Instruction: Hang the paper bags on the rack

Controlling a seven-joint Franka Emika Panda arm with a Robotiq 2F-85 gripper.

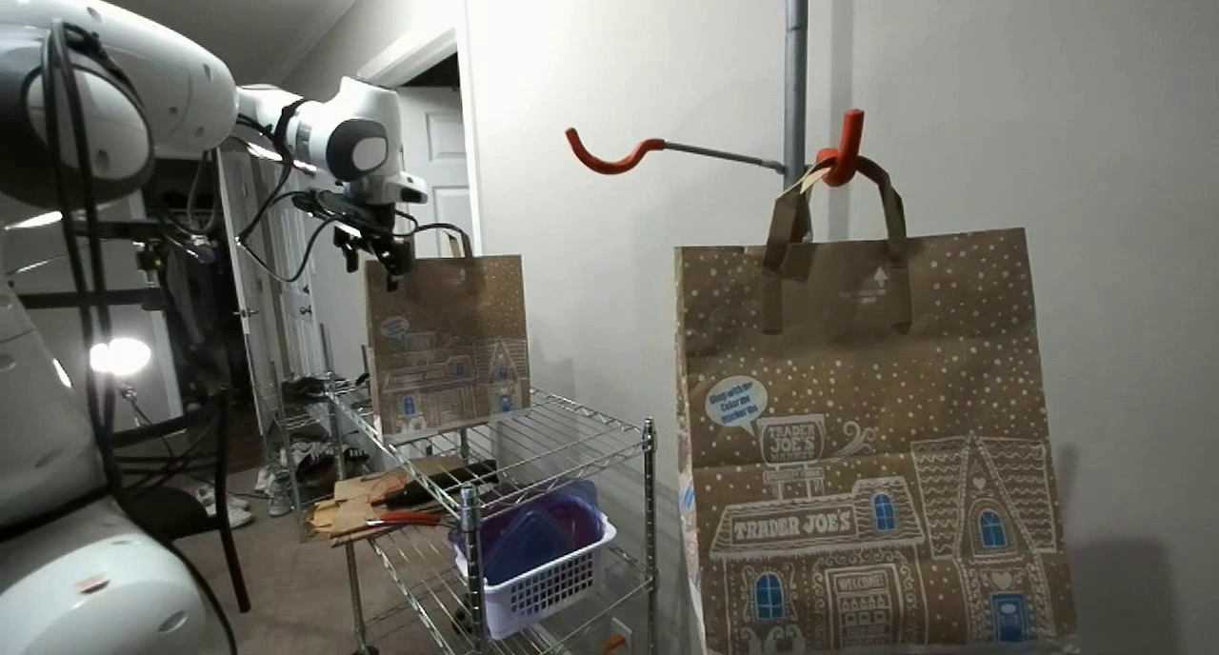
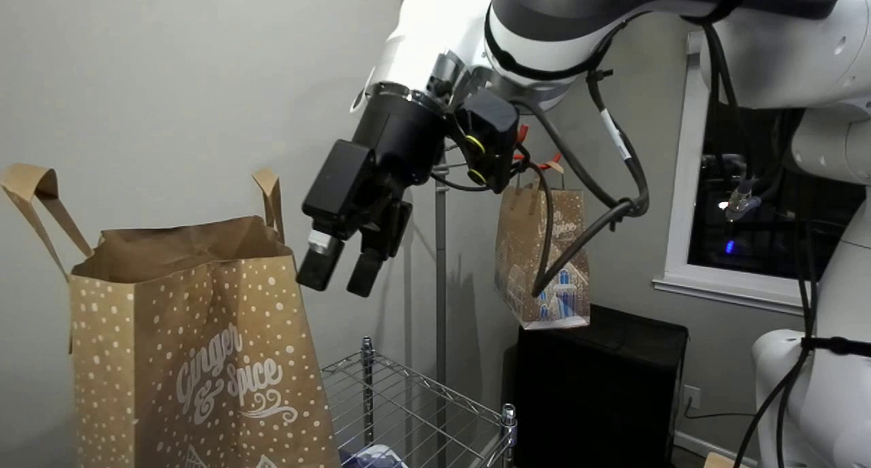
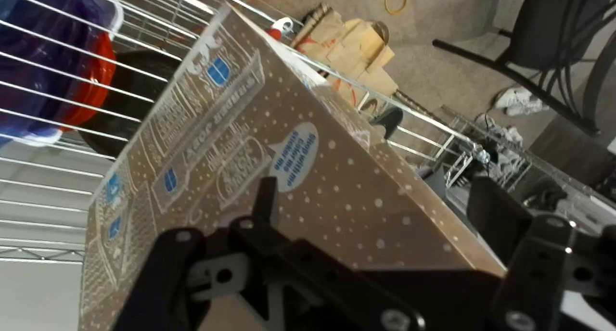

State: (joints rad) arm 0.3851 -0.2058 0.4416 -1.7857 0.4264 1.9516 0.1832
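One speckled brown paper bag [image 1: 867, 398] hangs on the grey metal rack [image 1: 796, 84]; its twin [image 1: 452, 350] stands unhung on silver wire shelving [image 1: 581, 444], the black gripper [image 2: 338, 282] gaping wide, empty.

In an exterior view I have one brown kraft paper bag [image 1: 862, 398] at right, hanging from a red-orange curved hook [image 1: 848, 150] of the thin grey metal pole [image 1: 796, 74]; another hook [image 1: 605, 168] juts left. Further left, a second brown kraft bag [image 1: 452, 341] stands atop the silver wire shelving cart [image 1: 557, 438], a white plastic basket [image 1: 550, 584] lower inside. In an exterior view my black two-finger gripper [image 2: 342, 277] is just right of that bag's top.
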